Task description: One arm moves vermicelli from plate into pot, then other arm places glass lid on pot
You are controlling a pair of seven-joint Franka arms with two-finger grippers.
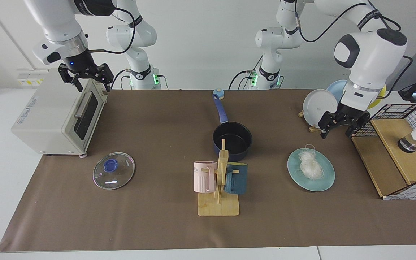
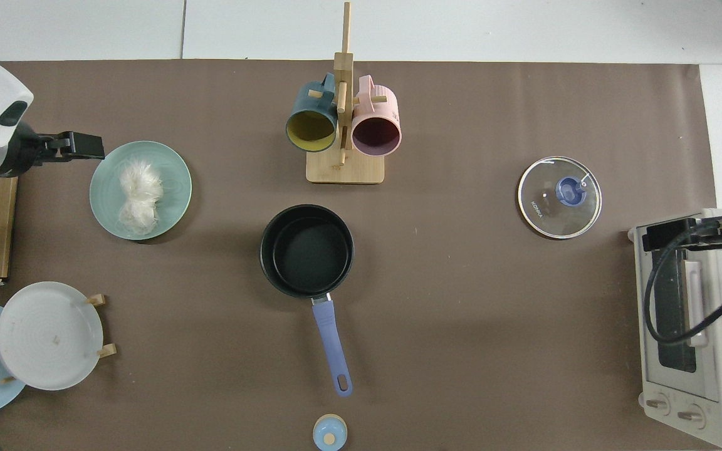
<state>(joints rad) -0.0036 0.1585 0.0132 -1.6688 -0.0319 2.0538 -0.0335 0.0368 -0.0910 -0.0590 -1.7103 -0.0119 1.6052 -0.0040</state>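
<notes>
Left claw (image 1: 339, 129) at right of the facing view: fingers spread apart, nothing between them, hanging above the surface just up and right of the round, flat, pale teal-green plate (image 1: 323, 179), not touching it. In the top view, at upper left of the frame, beside the plate's rim.

White tangle of vermicelli (image 1: 310, 164) heaped on the plate's middle, lower right of the facing view. Probably very light, soft and springy; loose strands likely to trail or snag, so best pinched deep through the thickest part of the bundle, not at the stray loop near the rim.

Small dark navy saucepan with black inside and long blue handle (image 1: 232, 140) at centre of frame, empty, well apart from the plate, just behind the wooden mug stand (image 1: 219, 187).

Round clear glass lid with metal rim and blue knob (image 1: 113, 170) flat on the brown surface (image 1: 157, 224) at lower left. Likely heavy-ish, slick and breakable; blue knob the only sensible hold.

Right claw (image 1: 86, 76) waiting at upper left, above the white toaster oven (image 1: 45, 119), fingers apart and empty.
</notes>
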